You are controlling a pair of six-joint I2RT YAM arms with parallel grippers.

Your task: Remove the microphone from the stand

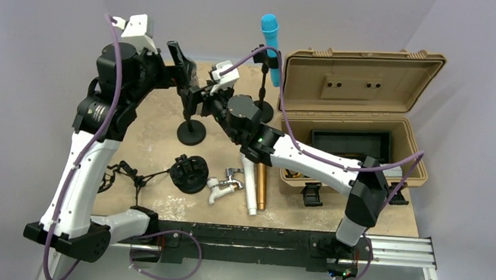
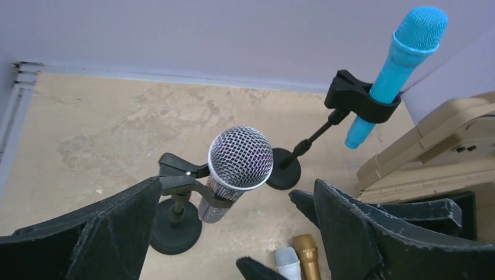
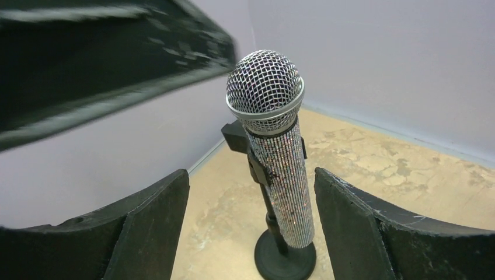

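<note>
A glittery silver microphone (image 3: 280,169) with a mesh head (image 2: 240,157) sits tilted in the clip of a black stand (image 2: 175,227), whose base shows in the top view (image 1: 191,133). My right gripper (image 3: 251,233) is open, its fingers on either side of the microphone body without touching it. My left gripper (image 2: 233,233) is open and hangs above the mesh head. In the top view both grippers, left (image 1: 183,66) and right (image 1: 210,92), crowd round the stand and hide most of the microphone.
A blue microphone (image 1: 269,46) stands clipped in a second stand (image 1: 262,109) just right. An open tan case (image 1: 359,121) fills the right side. White (image 1: 249,186) and gold (image 1: 261,187) microphones, a black holder (image 1: 188,173) and a white tap (image 1: 222,187) lie in front.
</note>
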